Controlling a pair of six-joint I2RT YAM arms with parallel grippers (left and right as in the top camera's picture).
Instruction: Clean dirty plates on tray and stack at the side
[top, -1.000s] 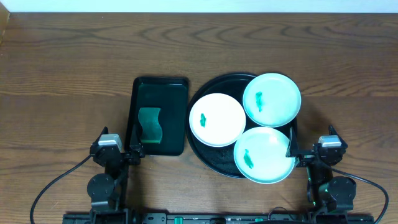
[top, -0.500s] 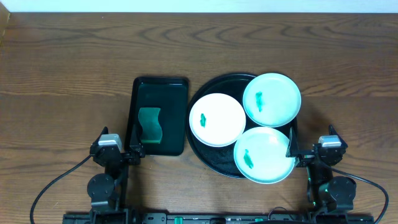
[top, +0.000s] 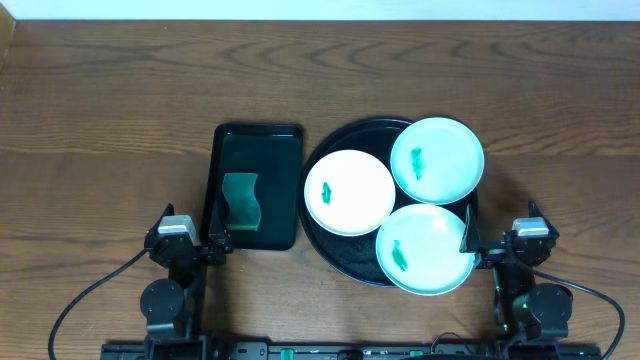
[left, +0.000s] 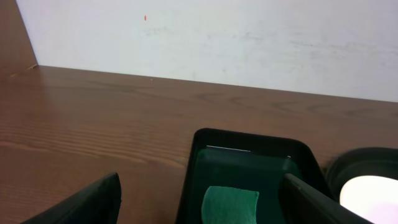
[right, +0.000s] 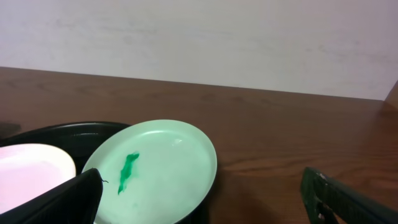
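On the tray (top: 335, 255), the plates (top: 435, 245) look light, stiff and slick — best pinched at a thin rim. The left claw (left: 199, 200) and right claw (right: 205, 199) both gape wide, empty.

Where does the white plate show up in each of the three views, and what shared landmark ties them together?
Overhead: the white plate sits near centre frame, on the left part of the round black tray.
Left wrist: the white plate is a pale sliver in the bottom right corner.
Right wrist: the white plate is cut off at the bottom left edge.
Shared landmark: the round black tray, whose rim borders the plate in every view.
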